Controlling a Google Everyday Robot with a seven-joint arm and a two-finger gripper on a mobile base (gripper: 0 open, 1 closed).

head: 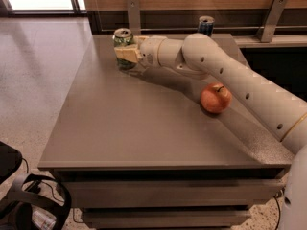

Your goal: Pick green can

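The green can, short and light green with a silver top, stands at the far left of the grey table. My gripper reaches in from the right and is closed around the can's middle. One pale yellow finger crosses the front of the can, and the other finger is hidden behind it. The can's base appears to be at the table surface. My white arm stretches from the lower right across the table to the can.
A red apple lies on the table right of centre, just below my arm. A taller blue-and-silver can stands at the far edge. A wooden wall with metal brackets runs behind. A black bag sits on the floor at lower left.
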